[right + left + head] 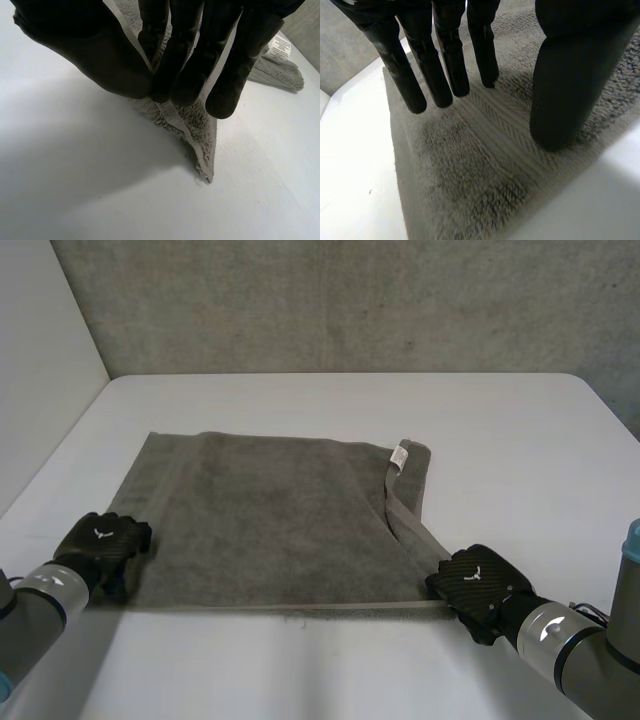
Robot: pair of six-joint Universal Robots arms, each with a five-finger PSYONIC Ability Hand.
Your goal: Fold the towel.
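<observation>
Towel (pixel 280 520) spread on white table (pixel 500 440) below grey wall (pixel 350 300): left hand (pixel 105 540) straight-fingered over one near corner, right hand (pixel 478 585) pinching the other.

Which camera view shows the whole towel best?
The head view: the towel lies spread, nearly all edges visible. The left wrist view shows one corner under the open left hand; the right wrist view shows the corner pinched by the right hand.

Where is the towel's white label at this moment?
In the head view, the label sits at the far right corner of the towel, on a folded-over flap, beyond the right hand.
</observation>
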